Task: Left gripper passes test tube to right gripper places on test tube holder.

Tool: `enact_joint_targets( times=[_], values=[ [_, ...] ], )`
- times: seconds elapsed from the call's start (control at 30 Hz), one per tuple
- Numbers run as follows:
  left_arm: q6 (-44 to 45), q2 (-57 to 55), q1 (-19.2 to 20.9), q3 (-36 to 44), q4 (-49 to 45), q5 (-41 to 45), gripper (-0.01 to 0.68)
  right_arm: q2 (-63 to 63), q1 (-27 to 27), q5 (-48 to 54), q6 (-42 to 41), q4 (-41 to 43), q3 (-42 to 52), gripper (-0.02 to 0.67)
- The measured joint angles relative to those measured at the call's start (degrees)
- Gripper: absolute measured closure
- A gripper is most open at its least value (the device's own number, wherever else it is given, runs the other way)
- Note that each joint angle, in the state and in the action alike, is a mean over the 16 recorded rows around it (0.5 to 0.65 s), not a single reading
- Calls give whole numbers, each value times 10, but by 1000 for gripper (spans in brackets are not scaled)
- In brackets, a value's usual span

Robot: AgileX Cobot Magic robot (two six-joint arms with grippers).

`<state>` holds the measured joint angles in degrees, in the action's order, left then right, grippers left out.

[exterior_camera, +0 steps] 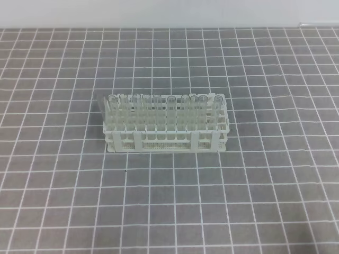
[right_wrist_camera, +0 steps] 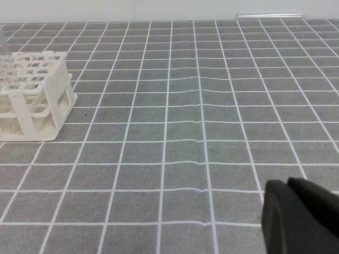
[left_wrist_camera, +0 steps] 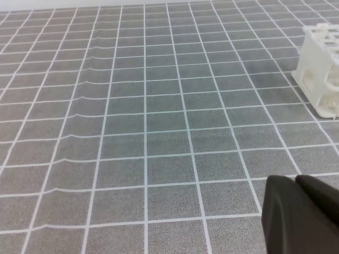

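even diffuse light, soft focus, faint shadows

right claw (right_wrist_camera: 288,198) closed, low right | test tube holder (right_wrist_camera: 37,100) far left | grid mat (right_wrist_camera: 175,132)

Setting: lab/test bench. Evidence: white plastic lattice test tube rack (exterior_camera: 165,138) w/ clear glass tubes (exterior_camera: 159,108) upright in it, on grey mat w/ white grid lines (exterior_camera: 265,201); plain pale wall (exterior_camera: 159,13) behind.

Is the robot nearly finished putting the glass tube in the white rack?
Hard to tell. The test tube holder already holds many clear tubes. Nothing is in hand: the left gripper and right gripper are shut and empty, away from the rack. No handover is underway.
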<state>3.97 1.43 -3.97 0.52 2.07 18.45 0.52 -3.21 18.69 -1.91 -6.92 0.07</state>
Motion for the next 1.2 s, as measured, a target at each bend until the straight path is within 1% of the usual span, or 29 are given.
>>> enact_joint_targets(
  times=[1.2],
  values=[
    [0,-6,0,-3,0,3,675,0,0,0,0,0,0,662]
  ],
)
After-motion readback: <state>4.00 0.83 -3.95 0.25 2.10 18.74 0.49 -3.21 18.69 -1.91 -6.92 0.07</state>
